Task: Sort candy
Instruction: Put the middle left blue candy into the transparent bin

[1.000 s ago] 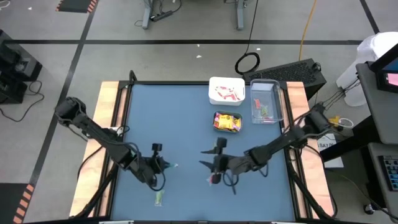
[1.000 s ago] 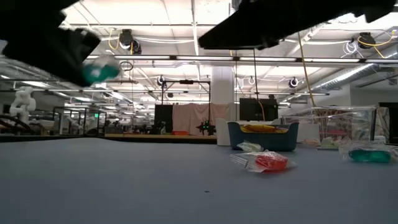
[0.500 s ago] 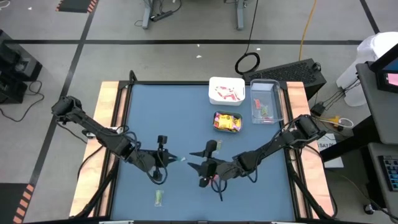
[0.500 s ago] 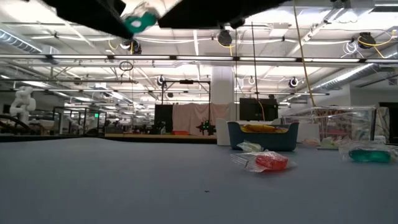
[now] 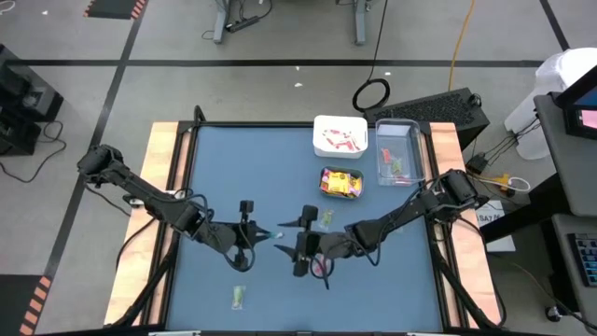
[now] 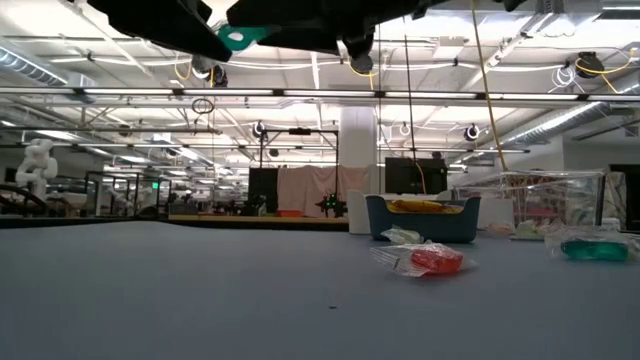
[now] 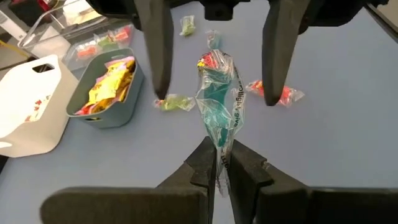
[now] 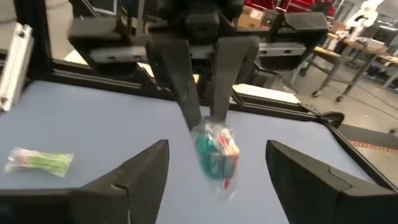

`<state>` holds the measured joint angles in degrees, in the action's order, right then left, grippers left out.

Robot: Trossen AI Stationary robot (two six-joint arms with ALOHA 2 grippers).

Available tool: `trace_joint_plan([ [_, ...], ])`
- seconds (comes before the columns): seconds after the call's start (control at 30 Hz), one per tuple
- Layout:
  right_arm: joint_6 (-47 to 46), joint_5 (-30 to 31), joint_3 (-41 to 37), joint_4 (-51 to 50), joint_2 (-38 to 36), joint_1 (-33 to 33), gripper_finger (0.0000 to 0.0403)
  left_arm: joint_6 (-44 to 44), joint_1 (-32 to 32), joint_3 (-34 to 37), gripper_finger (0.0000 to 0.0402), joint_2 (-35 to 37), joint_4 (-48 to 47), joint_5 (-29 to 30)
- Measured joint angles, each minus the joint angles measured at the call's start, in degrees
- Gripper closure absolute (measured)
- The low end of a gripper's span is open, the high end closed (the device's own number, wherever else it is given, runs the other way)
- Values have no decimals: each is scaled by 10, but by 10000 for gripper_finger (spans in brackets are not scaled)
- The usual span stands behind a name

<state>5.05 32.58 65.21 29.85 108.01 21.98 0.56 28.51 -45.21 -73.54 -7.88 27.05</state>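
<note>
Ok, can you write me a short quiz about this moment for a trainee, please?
1. True or false: the right gripper is open.
2. What lies in the teal bin? A) yellow packets B) pink sticks C) nothing
3. Fill in: the candy held by the left gripper hangs ___ the right gripper's fingers.

Key: 1 true; 2 A; 3 between.
</note>
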Motion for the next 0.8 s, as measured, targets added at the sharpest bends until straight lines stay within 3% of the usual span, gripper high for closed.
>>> trace_joint_plan([
  [0.13, -3, -2, 0, -1, 0, -3, 176, 0, 0, 0, 369, 0, 0, 0],
  [0.37, -4, -58, 0, 16, 0, -6, 250, 1, 0, 0, 369, 0, 1, 0],
  [0.7, -27, -58, 0, 16, 0, -19, 320, 16, 0, 0, 367, 0, 1, 0],
  [0.8, -29, -57, 0, 12, 0, -20, 334, 40, 0, 0, 349, 0, 1, 0],
])
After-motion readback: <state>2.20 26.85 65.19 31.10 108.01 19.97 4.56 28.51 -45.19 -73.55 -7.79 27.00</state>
